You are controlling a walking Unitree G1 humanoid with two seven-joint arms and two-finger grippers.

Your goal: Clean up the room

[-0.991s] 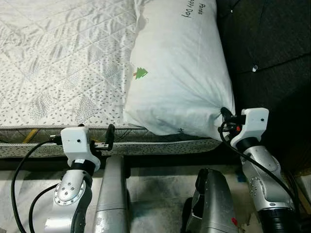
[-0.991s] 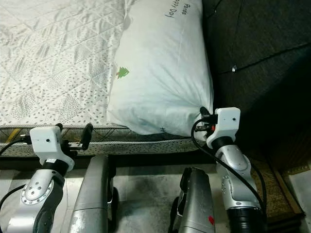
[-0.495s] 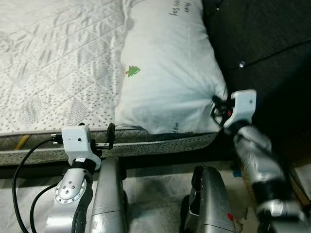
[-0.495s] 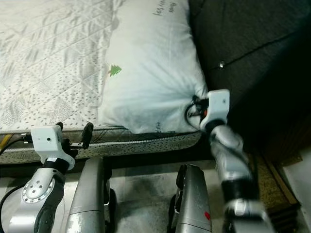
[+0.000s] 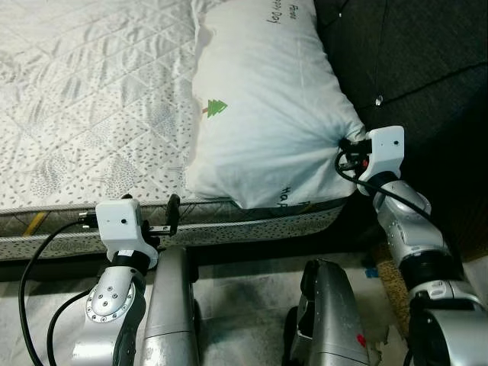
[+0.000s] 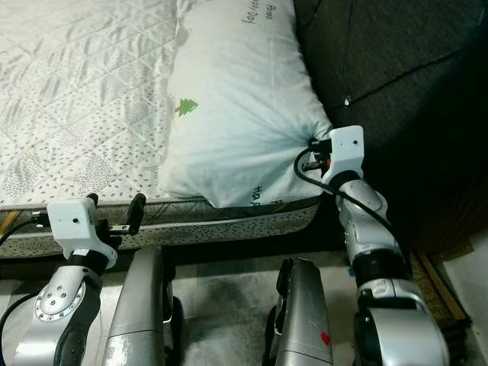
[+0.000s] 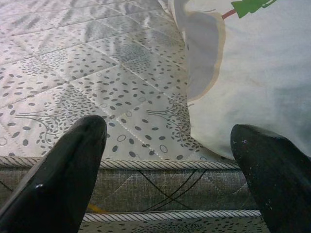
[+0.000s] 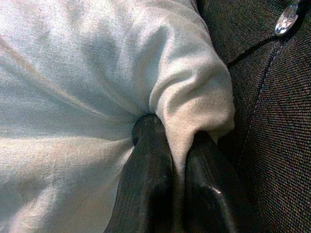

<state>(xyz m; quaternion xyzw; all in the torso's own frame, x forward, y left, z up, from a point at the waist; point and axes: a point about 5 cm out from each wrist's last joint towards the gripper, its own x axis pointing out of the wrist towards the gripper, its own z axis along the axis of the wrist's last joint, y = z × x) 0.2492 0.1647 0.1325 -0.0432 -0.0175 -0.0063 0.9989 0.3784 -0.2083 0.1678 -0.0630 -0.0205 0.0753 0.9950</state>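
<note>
Right wrist view settles the grip: the right gripper (image 8: 177, 160) has its two fingers (image 8: 146, 184) pinched together on a fold of the pillow (image 8: 73, 97), the cloth bunched and creased toward the pinch. In the left eye view that hold sits at the pillow's (image 5: 267, 114) near right corner, where it meets the dark tufted headboard (image 5: 427, 61).

The pillow lies along the right edge of the bed (image 5: 84, 99), against the headboard, its long axis running away from the robot; its near end overhangs the near edge of the mattress a little. From the right gripper (image 5: 347, 146) the bulk of it lies to the left and further away, so any pull or lift from that corner would, I judge, swing the whole length about the pinched end. The right arm is plainly the one reaching farther in.

The left gripper (image 5: 169, 219) hangs at the near edge of the bed, just left of the pillow's near left corner, fingers (image 7: 58, 170) spread wide and holding nothing (its wrist view looks across the quilted cover to the pillow's side).

The pillow's far end is cut off at the top, its printed words only partly readable, and how much cloth is actually inside the pinch cannot be seen.
</note>
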